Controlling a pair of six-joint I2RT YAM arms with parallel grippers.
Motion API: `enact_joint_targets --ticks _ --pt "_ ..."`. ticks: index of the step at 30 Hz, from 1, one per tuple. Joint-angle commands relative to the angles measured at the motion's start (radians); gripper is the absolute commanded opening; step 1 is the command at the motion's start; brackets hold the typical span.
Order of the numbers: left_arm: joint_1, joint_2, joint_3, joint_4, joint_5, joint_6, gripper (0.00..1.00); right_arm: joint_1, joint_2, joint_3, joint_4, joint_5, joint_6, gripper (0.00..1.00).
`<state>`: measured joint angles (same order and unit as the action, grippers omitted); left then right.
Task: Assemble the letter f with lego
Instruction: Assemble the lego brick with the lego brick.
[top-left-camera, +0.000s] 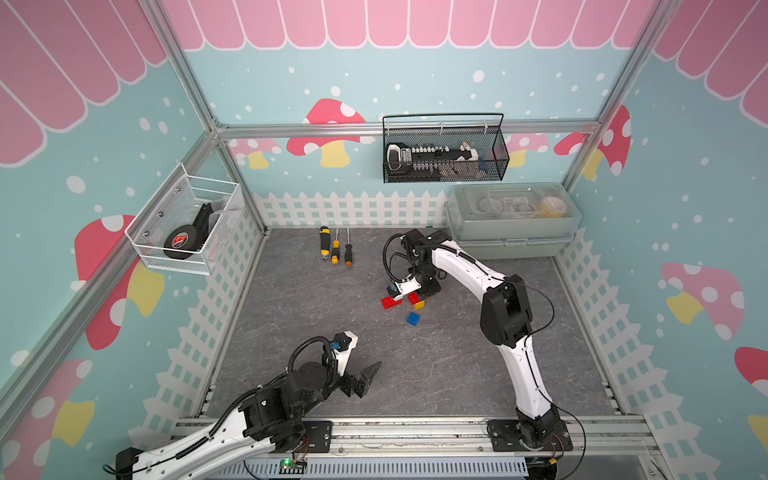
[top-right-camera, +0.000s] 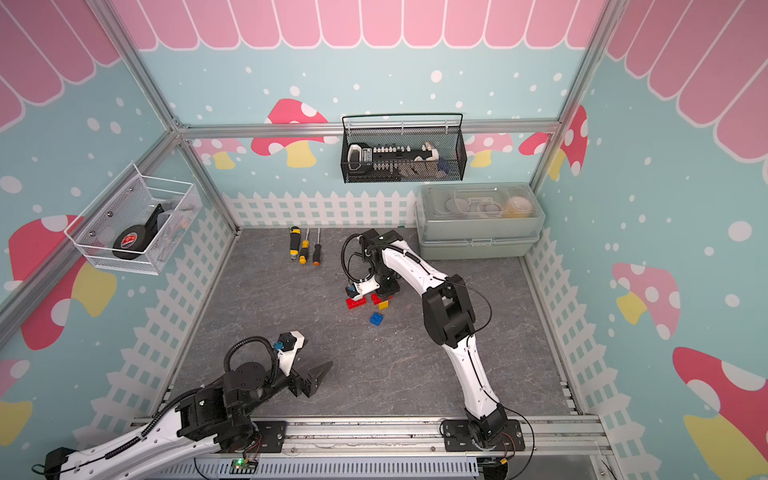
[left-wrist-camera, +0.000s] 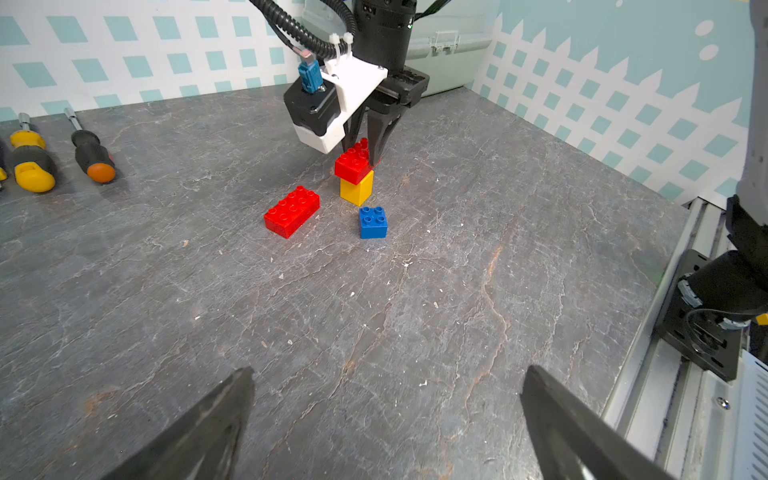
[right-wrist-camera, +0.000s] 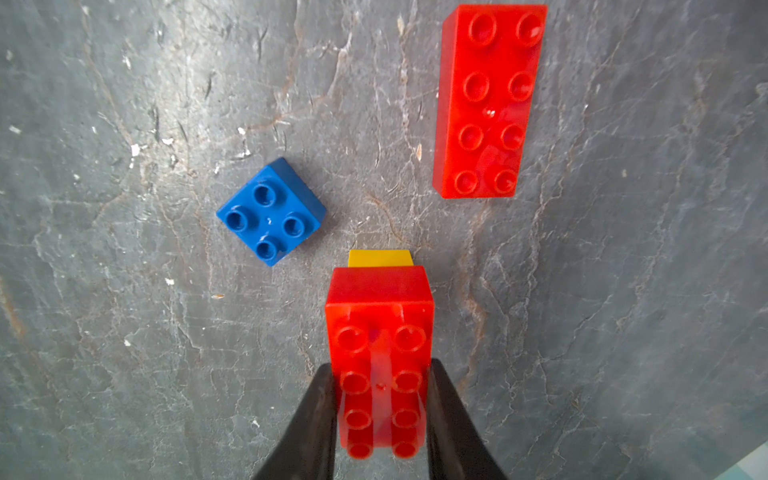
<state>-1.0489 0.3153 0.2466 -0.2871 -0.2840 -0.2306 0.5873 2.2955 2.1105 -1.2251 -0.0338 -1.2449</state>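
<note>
1. The right gripper (right-wrist-camera: 380, 374) is clenched on a red rectangular studded plastic brick (right-wrist-camera: 380, 328), with one black finger against each long side.
2. The free end of that brick sits over the yellow square plastic brick (left-wrist-camera: 356, 189), which stands on the grey stone-patterned tabletop (left-wrist-camera: 415, 332). In the right wrist view only a yellow edge shows past the red end. I cannot tell whether the studs are pressed home.
3. The second red rectangular brick (left-wrist-camera: 292, 211) lies flat just beside the yellow brick, on its screwdriver side, with a clear gap between them.
4. The small blue square brick (left-wrist-camera: 373, 222) lies near the yellow brick, on the side facing the aluminium front rail (top-left-camera: 415, 432). It is not touching.
5. The left gripper (left-wrist-camera: 388, 370) hangs with its jaws spread wide and holds nothing. It is well apart from the yellow brick, toward the rail, with open tabletop between.
6. Three screwdrivers (top-left-camera: 336, 247) lie well apart from the yellow brick, by the back fence.
</note>
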Motion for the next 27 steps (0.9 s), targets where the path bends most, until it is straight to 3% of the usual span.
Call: enact_joint_targets --ticks 1,18,27 --pt "-0.005 -0.003 -0.010 0.012 0.004 0.017 0.99 -0.004 0.030 0.020 -0.018 -0.001 -0.018 0.19" --pt "-0.004 0.002 -0.010 0.012 0.000 0.016 0.99 -0.004 0.061 0.016 -0.026 -0.015 0.010 0.19" --pt "-0.005 0.002 -0.010 0.013 0.003 0.016 0.99 0.002 0.079 0.014 -0.053 -0.006 0.107 0.20"
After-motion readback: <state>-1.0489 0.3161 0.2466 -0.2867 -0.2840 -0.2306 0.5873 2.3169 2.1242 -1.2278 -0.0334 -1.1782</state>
